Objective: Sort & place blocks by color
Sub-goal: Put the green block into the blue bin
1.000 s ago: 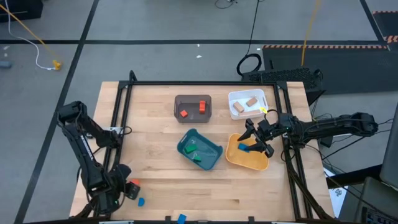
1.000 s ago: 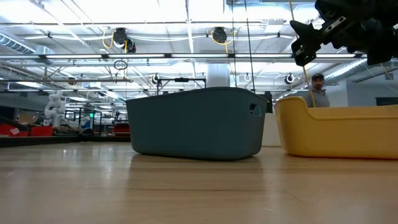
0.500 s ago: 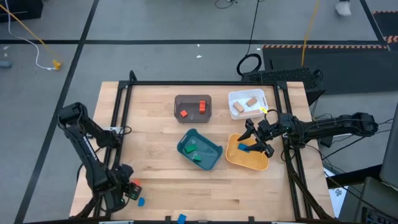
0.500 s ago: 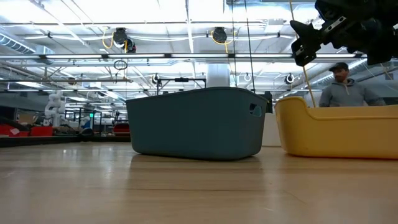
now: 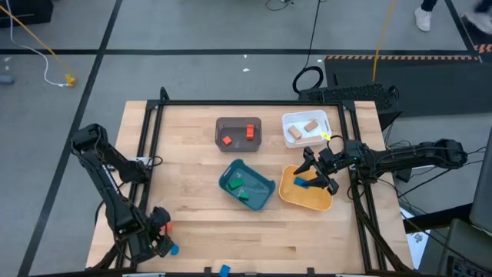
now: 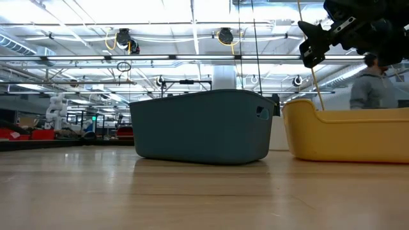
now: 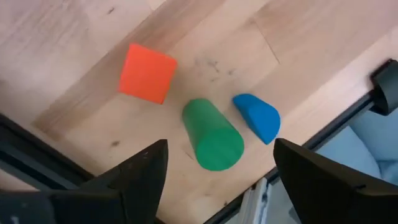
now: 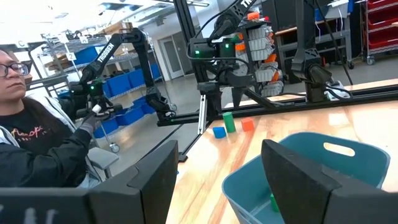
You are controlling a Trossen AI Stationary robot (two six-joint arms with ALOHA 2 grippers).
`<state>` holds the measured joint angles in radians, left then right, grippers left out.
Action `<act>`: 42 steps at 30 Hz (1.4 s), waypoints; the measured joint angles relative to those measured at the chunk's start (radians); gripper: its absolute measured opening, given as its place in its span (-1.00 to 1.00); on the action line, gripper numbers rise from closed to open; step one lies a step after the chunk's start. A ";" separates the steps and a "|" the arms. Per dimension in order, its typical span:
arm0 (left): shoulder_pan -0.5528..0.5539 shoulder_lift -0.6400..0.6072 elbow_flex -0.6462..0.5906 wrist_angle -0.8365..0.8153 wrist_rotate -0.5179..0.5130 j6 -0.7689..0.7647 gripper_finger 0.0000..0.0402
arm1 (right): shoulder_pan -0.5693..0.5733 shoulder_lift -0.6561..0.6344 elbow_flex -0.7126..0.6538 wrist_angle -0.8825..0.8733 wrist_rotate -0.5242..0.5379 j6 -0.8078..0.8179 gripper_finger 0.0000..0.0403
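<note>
My left gripper (image 5: 160, 233) (image 7: 219, 152) hangs open over the table's near left corner. Below it three blocks lie on the wood: an orange cube (image 7: 147, 73), a green cylinder (image 7: 212, 134) on its end between the fingers' line, and a blue half-round piece (image 7: 257, 117). It touches none of them. My right gripper (image 5: 316, 175) (image 6: 312, 46) (image 8: 219, 149) hovers open above the yellow tray (image 5: 306, 198), which holds a blue block (image 5: 300, 183). From the right wrist view the three blocks (image 8: 228, 122) show far off.
A dark tray (image 5: 238, 141) holds two red blocks, a white tray (image 5: 286, 121) holds plain wood pieces, a teal tray (image 5: 264, 188) holds green ones. Another blue piece (image 5: 224, 269) lies at the near edge. Black frame rails (image 5: 151, 127) border the table. A person (image 8: 37, 143) sits beyond the near side.
My left gripper has moved a little toward the table's near edge, over the three blocks at the corner. My right arm has kept still. In the room behind, a person has walked toward the right.
</note>
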<state>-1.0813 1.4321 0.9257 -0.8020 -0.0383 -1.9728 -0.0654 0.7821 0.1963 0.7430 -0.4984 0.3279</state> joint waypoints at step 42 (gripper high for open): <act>0.020 0.105 0.000 0.028 0.047 -0.104 -0.35 | 0.000 0.000 0.000 0.000 0.000 0.000 0.11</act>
<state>-1.0618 1.5375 0.9253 -0.7745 0.0086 -2.0769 -0.0658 0.7821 0.1963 0.7429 -0.4988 0.3279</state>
